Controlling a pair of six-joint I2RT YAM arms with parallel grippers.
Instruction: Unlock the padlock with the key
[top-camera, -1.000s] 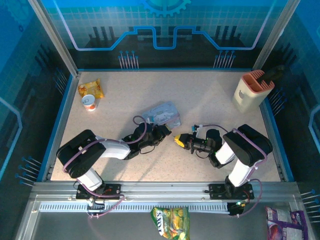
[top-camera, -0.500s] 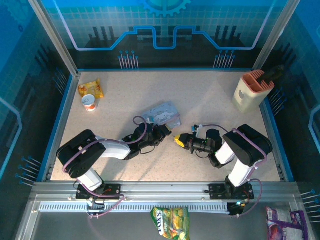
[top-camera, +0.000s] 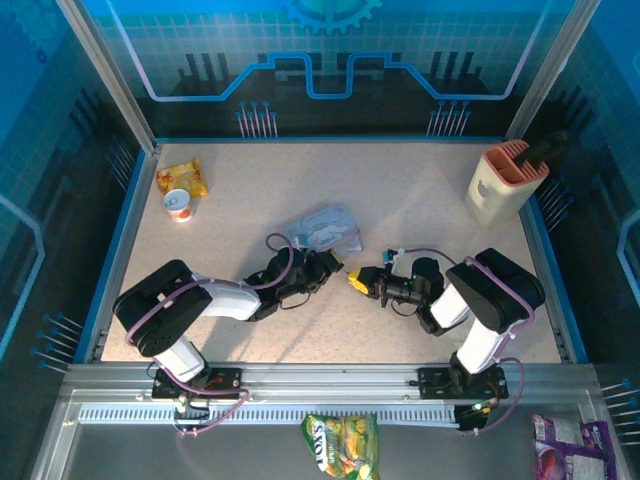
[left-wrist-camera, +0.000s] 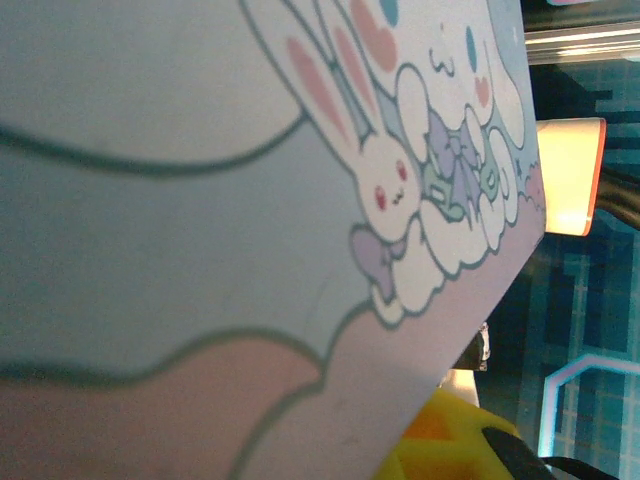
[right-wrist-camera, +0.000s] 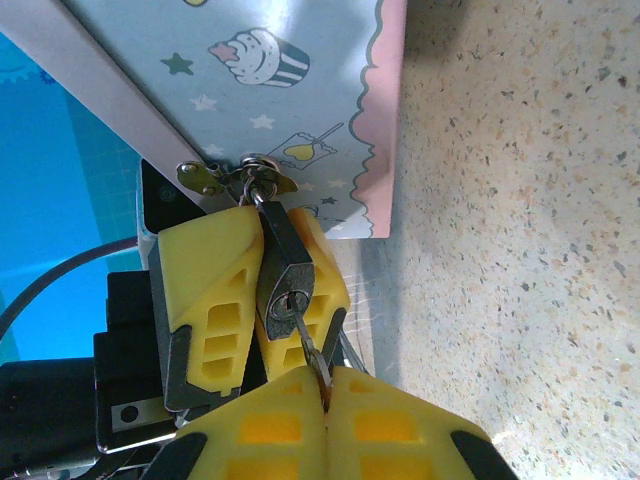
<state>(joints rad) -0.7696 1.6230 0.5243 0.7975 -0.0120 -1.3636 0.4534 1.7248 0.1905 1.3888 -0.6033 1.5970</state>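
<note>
A speckled beige table with a blue rim stands among glowing blue walls, with a snack packet and a cup at its upper left and a beige holder at its upper right. At the centre of the right wrist view is the padlock, dark-bodied, its silvery shackle hooked through the hasp of the tin; it is clamped between the left claw's yellow fingers. The thin grey key has its tip at the keyhole and is pinched in the right claw, which is closed at the lower edge.
</note>
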